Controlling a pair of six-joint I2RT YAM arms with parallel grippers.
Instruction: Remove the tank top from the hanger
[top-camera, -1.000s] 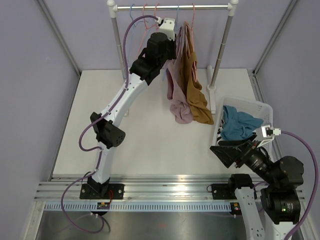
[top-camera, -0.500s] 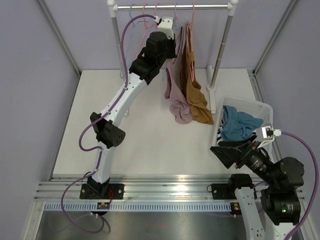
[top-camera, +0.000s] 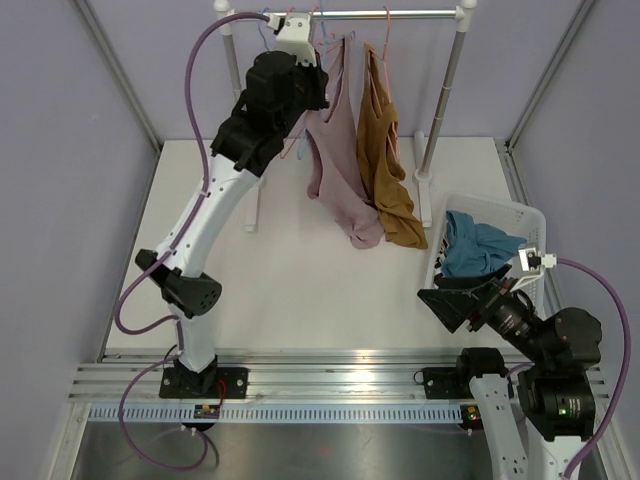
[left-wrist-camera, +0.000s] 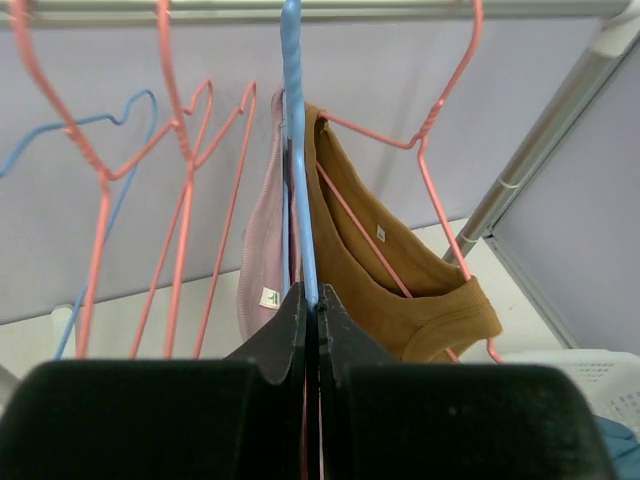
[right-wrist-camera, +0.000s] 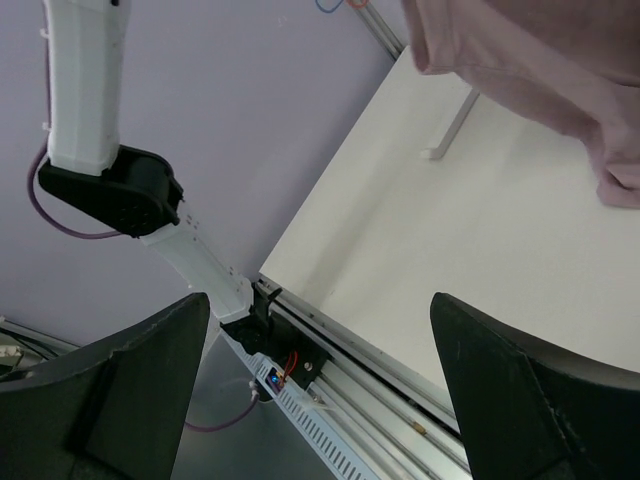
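Left hand pinches the blue hanger bearing the pink tank top

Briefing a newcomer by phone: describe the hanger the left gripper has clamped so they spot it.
Look at the clothes rail at the table's far edge. The blue hanger hangs beside the brown tank top, pinched in the left gripper. The hangers flanking it are pink wire.
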